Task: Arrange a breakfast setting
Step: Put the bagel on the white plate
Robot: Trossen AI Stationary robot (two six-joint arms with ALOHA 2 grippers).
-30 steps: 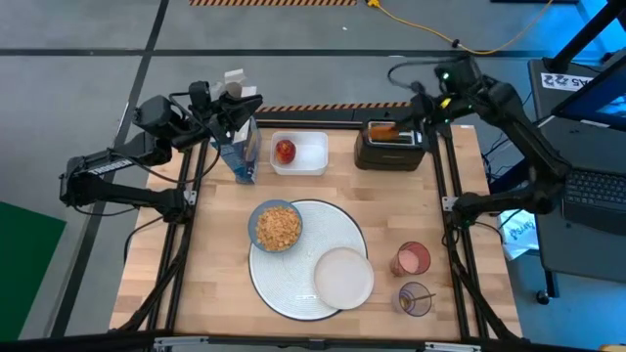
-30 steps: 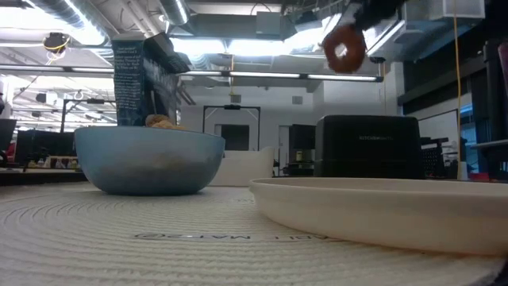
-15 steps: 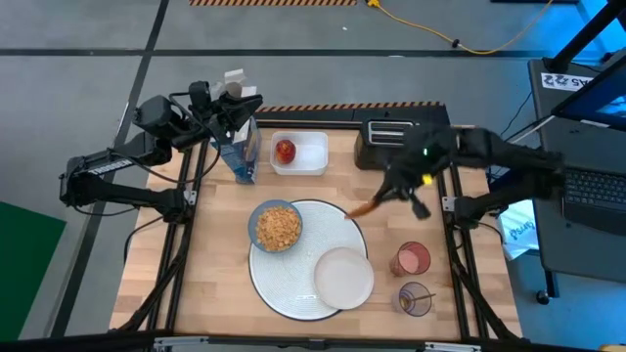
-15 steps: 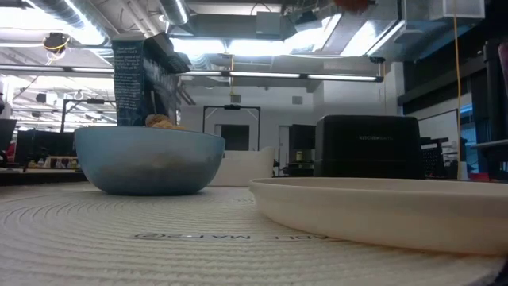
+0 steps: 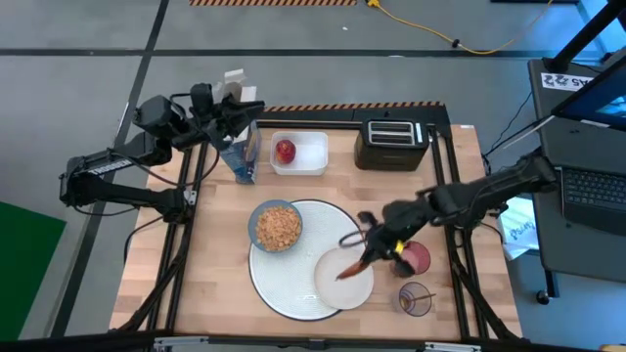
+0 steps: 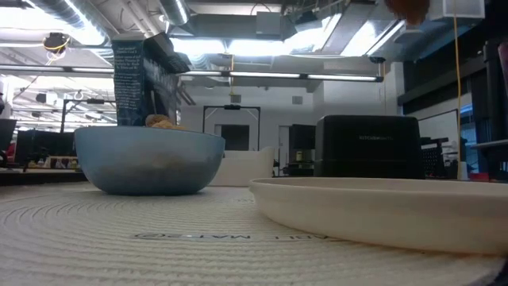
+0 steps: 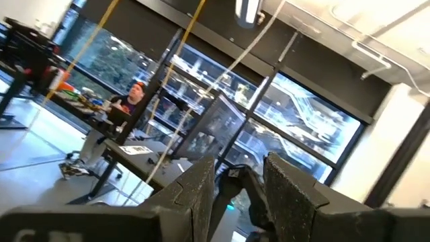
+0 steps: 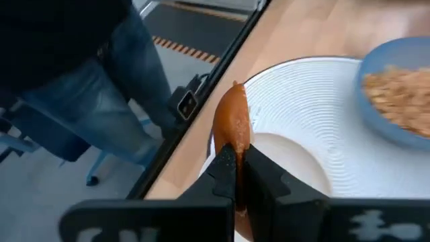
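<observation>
I have the mat (image 5: pixel 293 284), the bowl (image 5: pixel 276 226) of cereal (image 5: pixel 278 228), the plate (image 5: pixel 344 281) and both tumblers (image 5: pixel 414 259) laid out on the counter (image 5: pixel 215 254). The right gripper (image 5: pixel 364 252), fingers clamped on the bagel (image 8: pixel 233 124), hangs above the plate's right side. The bagel looks browned, held on edge. The apple (image 5: pixel 285 151) sits in its tub (image 5: pixel 313 154). The left gripper (image 5: pixel 235 110) hangs empty far left.

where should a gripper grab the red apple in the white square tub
Grip the red apple across its round sides, coming straight down from above. The white square tub walls it in, so a sideways approach looks blocked, while its open top leaves the apple exposed with room beside it.
</observation>
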